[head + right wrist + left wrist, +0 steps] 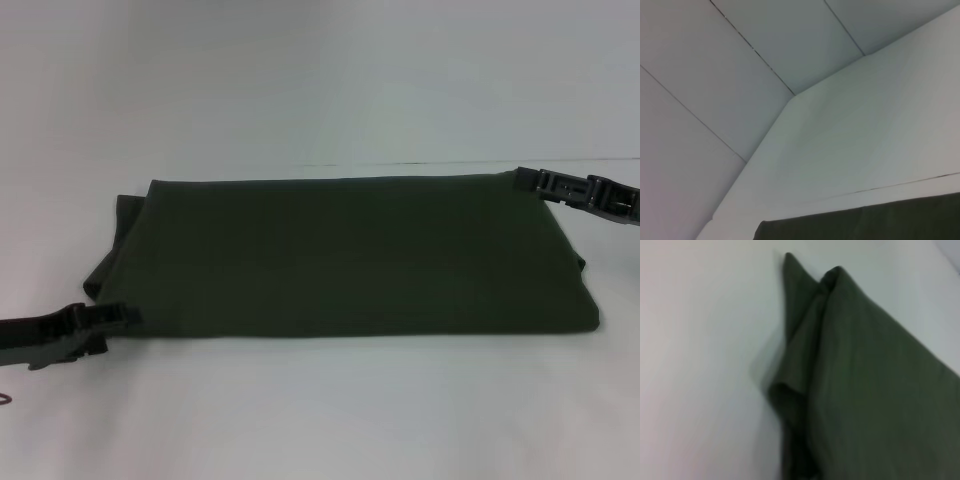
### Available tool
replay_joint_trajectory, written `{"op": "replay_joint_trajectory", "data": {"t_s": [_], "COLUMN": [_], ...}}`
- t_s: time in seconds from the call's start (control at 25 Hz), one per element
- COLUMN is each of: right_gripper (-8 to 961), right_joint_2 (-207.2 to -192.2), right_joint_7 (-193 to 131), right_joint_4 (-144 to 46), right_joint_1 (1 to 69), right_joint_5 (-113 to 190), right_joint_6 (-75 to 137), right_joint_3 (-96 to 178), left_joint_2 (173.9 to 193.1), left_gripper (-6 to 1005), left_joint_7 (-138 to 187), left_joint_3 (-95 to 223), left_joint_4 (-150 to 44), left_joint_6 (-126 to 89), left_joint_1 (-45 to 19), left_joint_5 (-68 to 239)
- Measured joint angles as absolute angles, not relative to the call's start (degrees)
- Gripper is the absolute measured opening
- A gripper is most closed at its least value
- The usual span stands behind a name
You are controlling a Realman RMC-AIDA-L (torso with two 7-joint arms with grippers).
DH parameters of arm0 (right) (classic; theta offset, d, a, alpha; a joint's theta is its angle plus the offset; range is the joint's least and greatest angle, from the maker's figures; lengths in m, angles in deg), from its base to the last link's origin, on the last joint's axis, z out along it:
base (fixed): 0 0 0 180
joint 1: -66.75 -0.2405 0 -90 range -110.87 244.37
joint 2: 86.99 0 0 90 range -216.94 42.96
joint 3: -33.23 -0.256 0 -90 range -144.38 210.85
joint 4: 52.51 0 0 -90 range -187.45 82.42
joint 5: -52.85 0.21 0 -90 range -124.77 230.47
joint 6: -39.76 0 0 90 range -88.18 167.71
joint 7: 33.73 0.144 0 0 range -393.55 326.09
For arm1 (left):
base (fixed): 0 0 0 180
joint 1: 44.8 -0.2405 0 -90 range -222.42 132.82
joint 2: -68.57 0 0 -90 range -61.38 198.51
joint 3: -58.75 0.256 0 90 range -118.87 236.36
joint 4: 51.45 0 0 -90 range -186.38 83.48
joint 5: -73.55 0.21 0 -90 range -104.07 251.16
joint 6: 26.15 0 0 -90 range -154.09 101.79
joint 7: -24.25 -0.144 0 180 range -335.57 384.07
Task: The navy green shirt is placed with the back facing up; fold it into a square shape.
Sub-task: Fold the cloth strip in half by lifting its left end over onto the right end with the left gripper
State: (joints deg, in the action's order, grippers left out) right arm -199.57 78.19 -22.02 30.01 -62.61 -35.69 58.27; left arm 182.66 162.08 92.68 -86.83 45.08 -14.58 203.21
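**Green shirt folded into a long band, a hand at each end**

From the head view, the navy green shirt [350, 255] lies across the middle of the white desk [320, 410], folded into a wide, flat band with a straight near edge and a straight far edge. Its left end is less tidy: a flap of cloth sticks out past the top layer and sags toward the desk. The left hand [115, 322] comes in low from the left edge of the picture and sits at the shirt's near-left corner, its tips right against the cloth; whether its fingers are spread or pinching the fabric, I cannot tell. The right hand [530, 180] reaches in from the right and sits at the shirt's far-right corner, touching or just over the edge; whether it is spread or pressed together, I cannot tell either.

The left wrist view shows the shirt [865, 390] close up: several layers stacked, with a rumpled, looser fold along one side and two pointed corners lying on the pale desk [700, 365].

The right wrist view shows mostly the desk [865, 130] and the panelled wall [715, 75] behind it, with only a dark strip of the shirt [865, 222] at the edge.
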Motion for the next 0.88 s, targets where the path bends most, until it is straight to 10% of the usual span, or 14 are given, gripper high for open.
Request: {"op": "replay_joint_trajectory", "data": {"t_s": [0.88], "right_gripper": [823], "right_joint_2": [-199.51], "right_joint_7": [79.03], "right_joint_4": [-21.63], "right_joint_1": [30.09], "right_joint_5": [-61.14], "right_joint_6": [-35.64], "right_joint_3": [58.28], "left_joint_2": [182.86], "left_gripper": [772], "left_joint_7": [161.61], "left_joint_3": [92.67], "left_joint_4": [-86.89], "left_joint_6": [39.83], "left_joint_1": [-13.18], "left_joint_5": [204.24]}}
